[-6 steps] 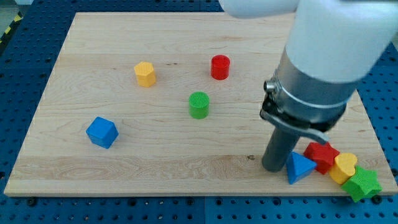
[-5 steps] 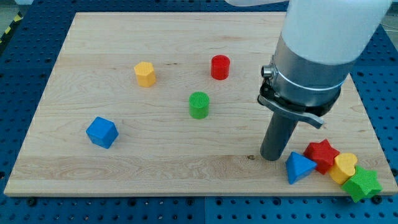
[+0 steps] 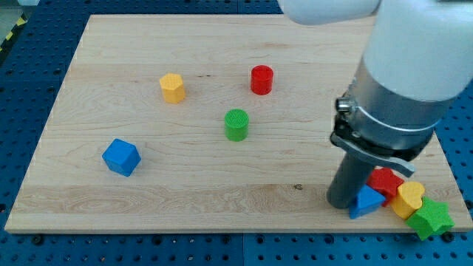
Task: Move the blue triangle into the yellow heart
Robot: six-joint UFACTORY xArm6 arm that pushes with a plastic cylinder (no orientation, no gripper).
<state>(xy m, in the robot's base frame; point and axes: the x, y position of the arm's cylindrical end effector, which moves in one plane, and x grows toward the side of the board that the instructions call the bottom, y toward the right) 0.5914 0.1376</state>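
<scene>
The blue triangle (image 3: 367, 201) sits near the counter's bottom right corner, with my tip (image 3: 342, 205) pressed against its left side — there are no fingers on this rig, just the rod, so nothing is held. The triangle looks to be touching the red star (image 3: 386, 180) behind it, and the yellow heart (image 3: 409, 199) lies just to its right; whether triangle and heart actually meet I cannot tell, as the gap is too fine to read. I judge the task nearly done — what is left is a short nudge toward the right edge. The green star (image 3: 431, 219) crowds the heart at the corner. Farther off stand the green cylinder (image 3: 236, 124), red cylinder (image 3: 261, 79), yellow hexagon (image 3: 172, 87) and blue cube (image 3: 121, 157). No containers on the counter (image 3: 148, 199).
</scene>
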